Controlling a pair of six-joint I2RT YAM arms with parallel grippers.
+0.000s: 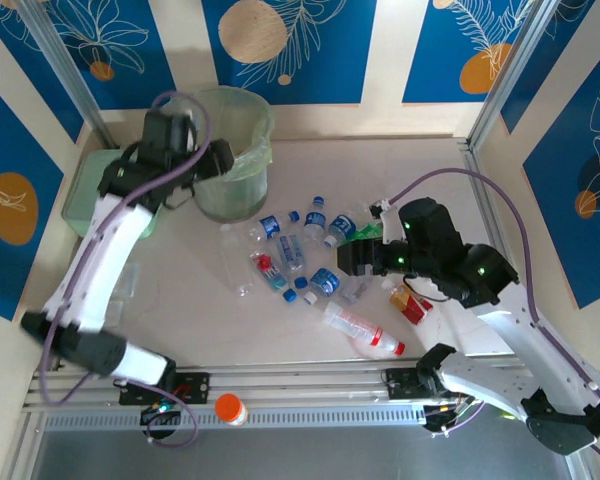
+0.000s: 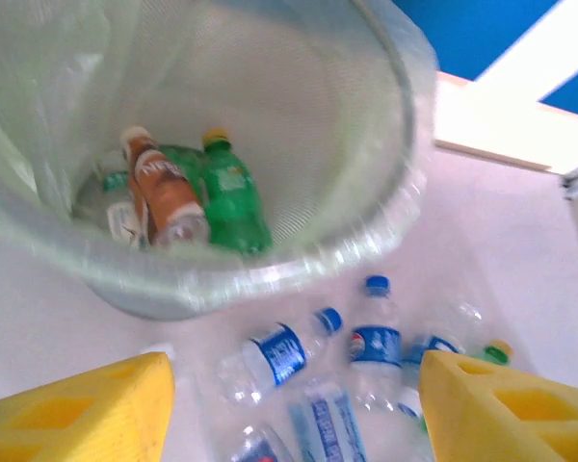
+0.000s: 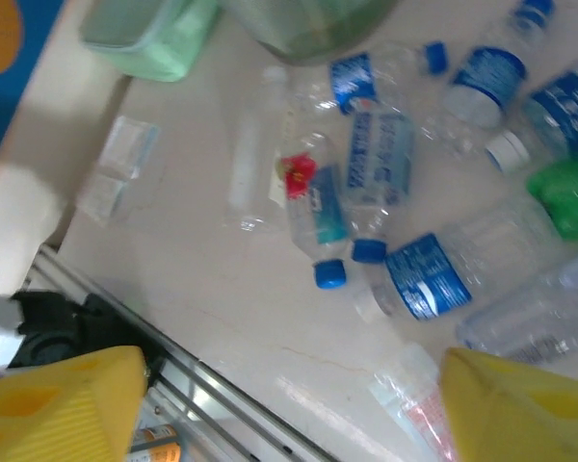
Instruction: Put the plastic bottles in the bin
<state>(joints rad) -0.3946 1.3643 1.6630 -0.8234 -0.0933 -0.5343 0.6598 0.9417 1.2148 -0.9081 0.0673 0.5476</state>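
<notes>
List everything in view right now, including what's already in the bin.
bin: one, pale green, far left of table
bottles in bin: at least three; green, brown-labelled, clear
bottles on table: about a dozen, mostly clear with blue labels, centre pile
lidded box: one, green, left of bin
orange-capped item: one, white, near rail
clear wrapper: one, left of pile
left tool: yellow, open, above bin
right tool: yellow, open, above pile
</notes>
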